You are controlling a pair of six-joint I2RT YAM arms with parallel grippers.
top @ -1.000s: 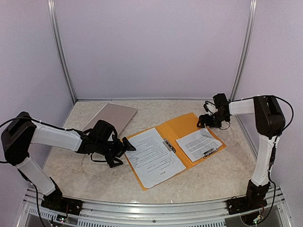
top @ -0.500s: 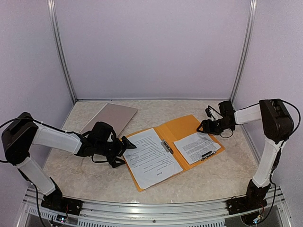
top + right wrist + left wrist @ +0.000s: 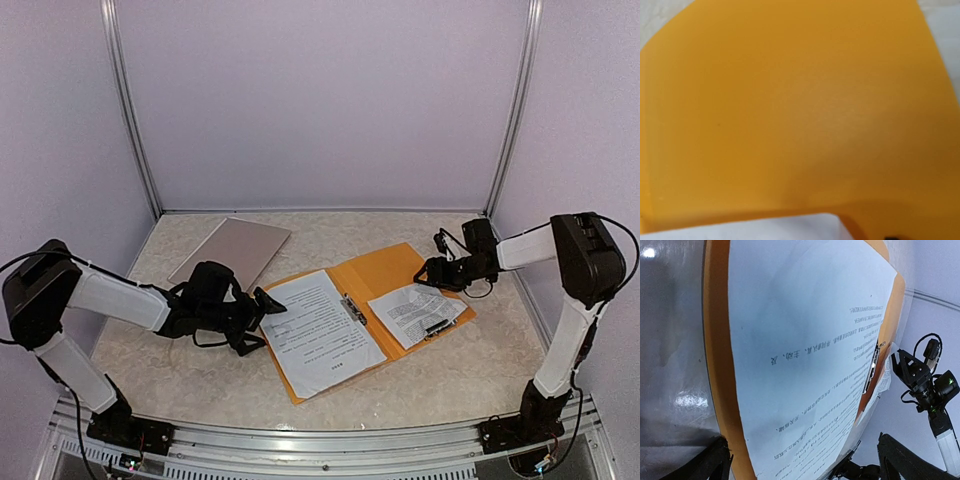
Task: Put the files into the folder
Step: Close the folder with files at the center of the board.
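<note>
The orange folder (image 3: 385, 268) lies open on the table. The files are in two lots: a large white printed sheet (image 3: 320, 332) on the left half and a smaller, creased sheet (image 3: 415, 308) under a clip on the right half. My left gripper (image 3: 255, 315) is low at the folder's left edge and open; in the left wrist view the sheet (image 3: 805, 340) and the orange edge (image 3: 717, 340) run between its wide-spread fingers (image 3: 715, 462). My right gripper (image 3: 428, 272) hovers at the folder's far right part. Its wrist view shows only orange folder (image 3: 790, 100) and a white paper corner (image 3: 765, 227), no fingers.
A flat beige slab (image 3: 235, 250) lies at the back left, just behind the left arm. A metal clip (image 3: 355, 308) runs along the folder's spine. Frame posts and pale walls close in the table on three sides.
The right gripper has moved level over the folder's far right part, and the small sheet there lies flatter. The left gripper has barely shifted.
</note>
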